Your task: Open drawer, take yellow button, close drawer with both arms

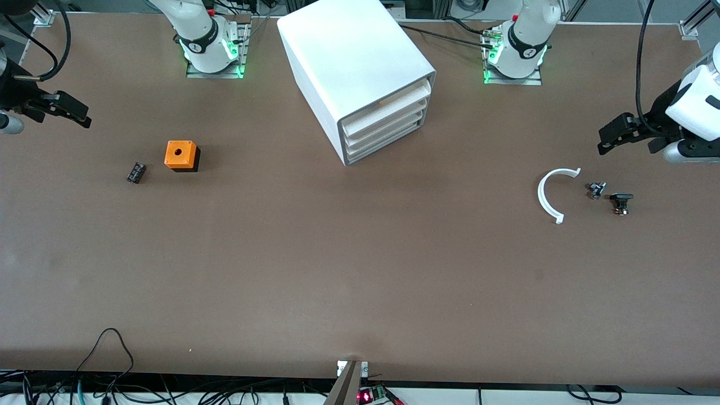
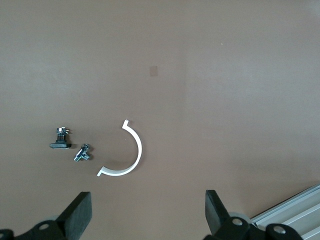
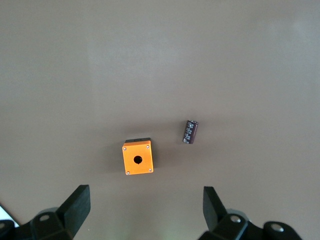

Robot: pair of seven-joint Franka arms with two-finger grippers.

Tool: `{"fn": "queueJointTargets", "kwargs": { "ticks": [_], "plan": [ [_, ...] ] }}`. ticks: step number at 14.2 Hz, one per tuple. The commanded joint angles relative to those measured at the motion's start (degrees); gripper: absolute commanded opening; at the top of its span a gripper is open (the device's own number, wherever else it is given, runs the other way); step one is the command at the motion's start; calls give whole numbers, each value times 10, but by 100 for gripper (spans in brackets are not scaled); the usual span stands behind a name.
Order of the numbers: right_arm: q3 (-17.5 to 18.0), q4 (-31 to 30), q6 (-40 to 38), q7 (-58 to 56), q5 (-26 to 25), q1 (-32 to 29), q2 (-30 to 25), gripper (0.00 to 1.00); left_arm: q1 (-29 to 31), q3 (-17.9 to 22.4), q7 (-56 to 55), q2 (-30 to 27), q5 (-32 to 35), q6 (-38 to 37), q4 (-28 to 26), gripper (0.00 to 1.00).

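Up near the bases, the cabinet sits shut, top drawer facing the left arm's end. Left gripper hovers open on that side, better placed to pull; right gripper waits open. Button's the orange cube on the table, at the right arm's end.

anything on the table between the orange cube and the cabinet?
Nothing. In the front view the stretch from the orange cube to the cabinet is bare table.

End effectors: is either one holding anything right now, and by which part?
Nothing is held. The left end effector and the right end effector are both open and empty, over bare table at their own ends. The drawer is untouched.
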Motion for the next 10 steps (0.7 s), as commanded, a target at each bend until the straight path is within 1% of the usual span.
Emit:
{"fn": "queueJointTargets", "kwargs": {
  "ticks": [1, 5, 8, 10],
  "plan": [
    [-1, -5, 13, -10, 8, 0, -2, 100, 5, -4, 14, -1, 4, -16, 12, 100],
    [-1, -3, 6, -15, 7, 0, 0, 100, 4, -4, 11, 3, 5, -17, 16, 100],
    [-12, 2, 4, -43, 12, -1, 7, 100, 4, -4, 13, 3, 4, -16, 17, 100],
    [-10, 2, 4, -33, 12, 1, 8, 100, 4, -4, 14, 3, 4, -15, 17, 100]
  ]
}}
